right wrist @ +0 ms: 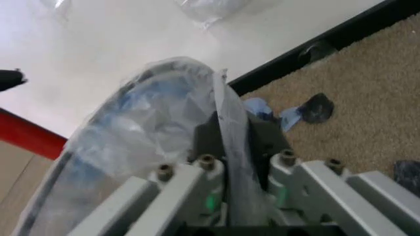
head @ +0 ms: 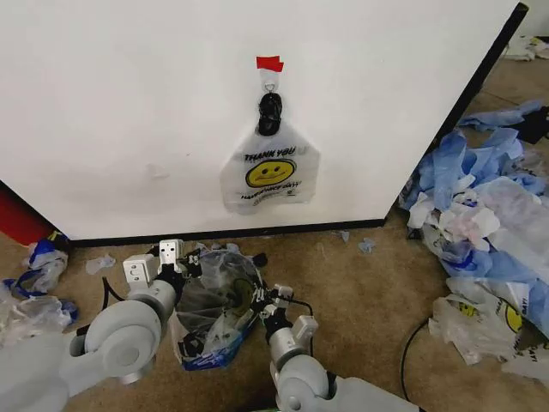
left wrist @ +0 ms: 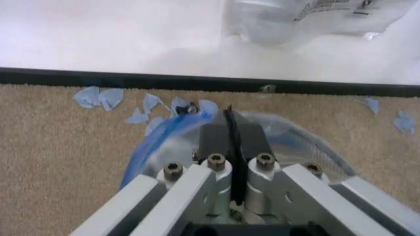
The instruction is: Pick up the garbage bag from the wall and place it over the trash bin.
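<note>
Hanging from a hook (head: 269, 87) on the wall (head: 129, 103) under red tape (head: 269, 63), the smiley garbage bag (head: 269, 174) sits above the trash bin (head: 216, 311). Left gripper (head: 190, 268) and right gripper (head: 262, 299) each pinch the bin's clear liner (right wrist: 151, 123) on the carpet (head: 360, 292).

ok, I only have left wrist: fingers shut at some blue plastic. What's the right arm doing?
Observer: The right gripper is starting to open on the same blue-tinted plastic, across the trash bin from yours.
Operator: Smiley bag off the wall?
Observer: No, the garbage bag hangs by its knotted handles from the hook.
Operator: Anything marking the hook?
Observer: Red tape just above it.
</note>
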You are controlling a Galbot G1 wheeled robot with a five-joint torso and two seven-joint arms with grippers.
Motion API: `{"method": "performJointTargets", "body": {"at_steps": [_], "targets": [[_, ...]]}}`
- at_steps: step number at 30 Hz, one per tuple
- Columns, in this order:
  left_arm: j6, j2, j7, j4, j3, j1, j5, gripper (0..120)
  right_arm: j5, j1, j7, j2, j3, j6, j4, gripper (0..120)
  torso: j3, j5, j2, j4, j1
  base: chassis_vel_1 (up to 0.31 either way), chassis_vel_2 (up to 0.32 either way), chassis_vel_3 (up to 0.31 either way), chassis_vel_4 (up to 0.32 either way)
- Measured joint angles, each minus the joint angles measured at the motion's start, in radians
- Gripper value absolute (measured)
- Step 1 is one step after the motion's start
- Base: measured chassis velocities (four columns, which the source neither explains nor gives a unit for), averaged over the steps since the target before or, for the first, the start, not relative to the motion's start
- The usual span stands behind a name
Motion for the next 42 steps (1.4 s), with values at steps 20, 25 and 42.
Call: {"method": "performJointTargets", "body": {"at_steps": [20,25,42], "targets": [[-0.015,-0.016,0.025,0.037,0.006,0.013,0.081,0,-0.154,-0.023,-0.091,-0.057,0.017,0.083,0.045,88,0.0,0.0001,0.0,0.0,0.0,0.0,0.0,0.0,0.0],[-0.033,-0.034,0.057,0.064,-0.027,0.024,0.144,0,-0.212,-0.006,-0.171,-0.082,0.072,0.145,0.06,98,0.0,0.0,0.0,-0.0003,0.0,0.0,0.0,0.0,0.0],[-0.314,-0.246,0.484,0.245,-0.508,0.36,0.607,7,-0.261,0.031,-0.31,-0.158,0.36,0.235,0.103,100,0.0,0.0004,0.0,-0.0001,0.0,0.0,0.0,0.0,0.0]]}}
